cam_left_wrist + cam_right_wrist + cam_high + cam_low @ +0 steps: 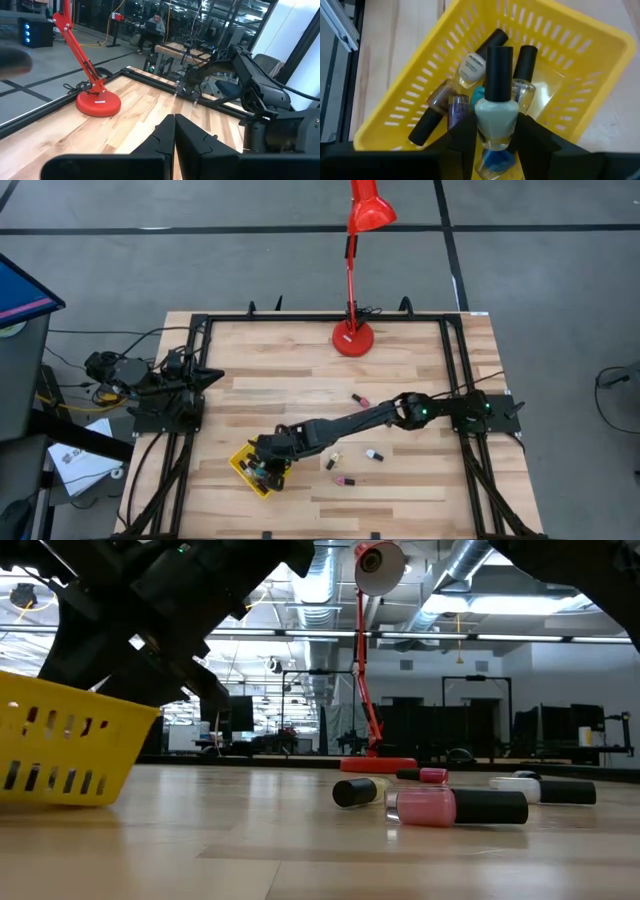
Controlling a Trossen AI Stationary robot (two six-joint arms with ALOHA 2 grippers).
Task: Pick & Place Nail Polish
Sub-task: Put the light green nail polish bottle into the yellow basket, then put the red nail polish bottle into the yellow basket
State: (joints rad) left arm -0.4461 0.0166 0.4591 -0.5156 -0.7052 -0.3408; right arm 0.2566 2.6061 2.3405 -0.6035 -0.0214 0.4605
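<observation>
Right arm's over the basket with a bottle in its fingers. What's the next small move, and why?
Probably open the fingers and drop it. The right gripper holds the pale green bottle upright, directly above the yellow basket, where several bottles already lie. A slight lowering first may soften the landing. The left gripper waits shut at the table's left edge.

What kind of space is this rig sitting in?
Most likely a large industrial-style robotics lab or workshop. The low view shows exposed ceiling ducts and more dark framed stations behind the red lamp. The left wrist view shows a person seated at a laptop beyond the wooden table.
</observation>
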